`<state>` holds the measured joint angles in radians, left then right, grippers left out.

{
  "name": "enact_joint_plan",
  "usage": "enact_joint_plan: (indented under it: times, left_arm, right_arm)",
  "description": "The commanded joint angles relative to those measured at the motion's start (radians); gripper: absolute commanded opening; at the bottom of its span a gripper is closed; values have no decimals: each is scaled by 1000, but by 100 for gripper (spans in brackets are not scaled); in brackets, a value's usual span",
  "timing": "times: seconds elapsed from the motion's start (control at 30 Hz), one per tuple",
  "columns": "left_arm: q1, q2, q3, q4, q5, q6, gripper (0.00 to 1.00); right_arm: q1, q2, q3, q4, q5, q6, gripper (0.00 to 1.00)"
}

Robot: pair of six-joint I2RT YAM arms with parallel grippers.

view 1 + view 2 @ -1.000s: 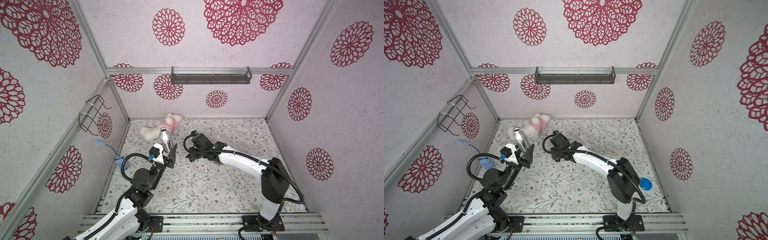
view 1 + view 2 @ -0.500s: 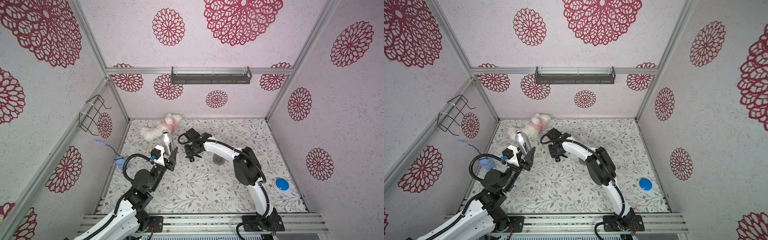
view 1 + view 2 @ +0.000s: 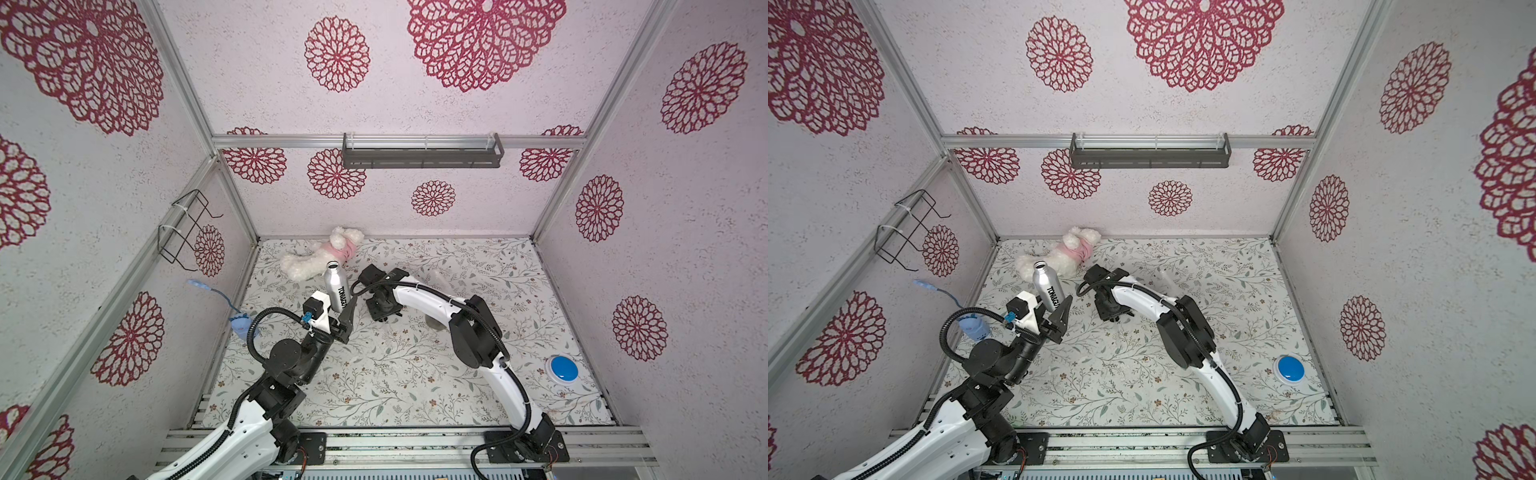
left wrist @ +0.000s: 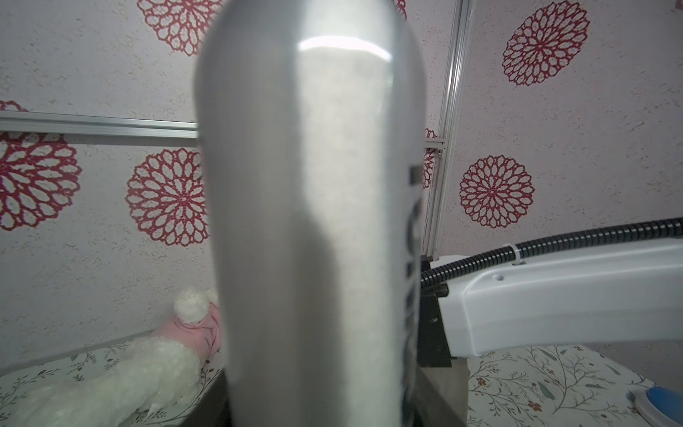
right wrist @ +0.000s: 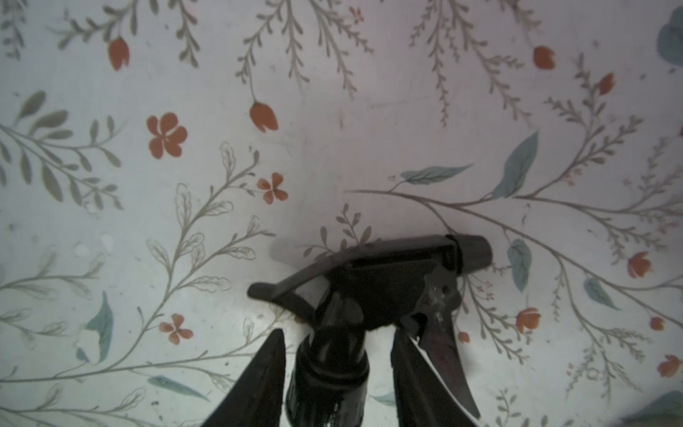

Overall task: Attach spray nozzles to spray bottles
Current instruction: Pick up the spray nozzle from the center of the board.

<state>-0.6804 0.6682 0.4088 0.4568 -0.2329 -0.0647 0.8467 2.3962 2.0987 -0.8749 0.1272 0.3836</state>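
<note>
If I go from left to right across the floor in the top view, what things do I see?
Blue thing by the left wall → fluffy toy → silver bottle → right gripper → blue button.

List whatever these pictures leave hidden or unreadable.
- Silver bottle lettering: left wrist view, blurred, too near the lens.
- Black nozzle collar end: right wrist view, cut off by the frame edge.
- Same nozzle, both top views: hidden under the right end effector.
</note>
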Motion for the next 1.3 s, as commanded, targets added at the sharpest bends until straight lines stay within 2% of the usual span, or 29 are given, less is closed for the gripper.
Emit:
enact_joint_plan:
  times: [0.0, 0.4, 0.7, 0.9, 1.0, 1.17, 1.27]
  left_arm:
    - [-9, -1, -5, 8, 9, -3, 30]
    - [-8, 5, -1, 9, 9, 2, 29]
    - [-10, 16, 3, 10, 7, 5, 29]
    - [-10, 13, 5, -2, 15, 2, 29]
    - [-10, 11, 3, -5, 17, -1, 29]
    - [-10, 20, 5, 9, 15, -3, 29]
    - [-10, 30, 12, 11, 19, -4, 29]
  right_arm:
    - [9, -11, 25, -77, 40, -16, 43]
    - [15, 15, 61, -73, 86, -25, 37]
    - [14, -179, -140, 122, 46, -18, 34]
    - [19, -180, -174, 68, 8, -40, 47]
    - [28, -215, -211, 46, 32, -52, 51]
    - [43, -239, -205, 16, 118, -54, 52]
    - [25, -213, -211, 59, 31, -53, 52]
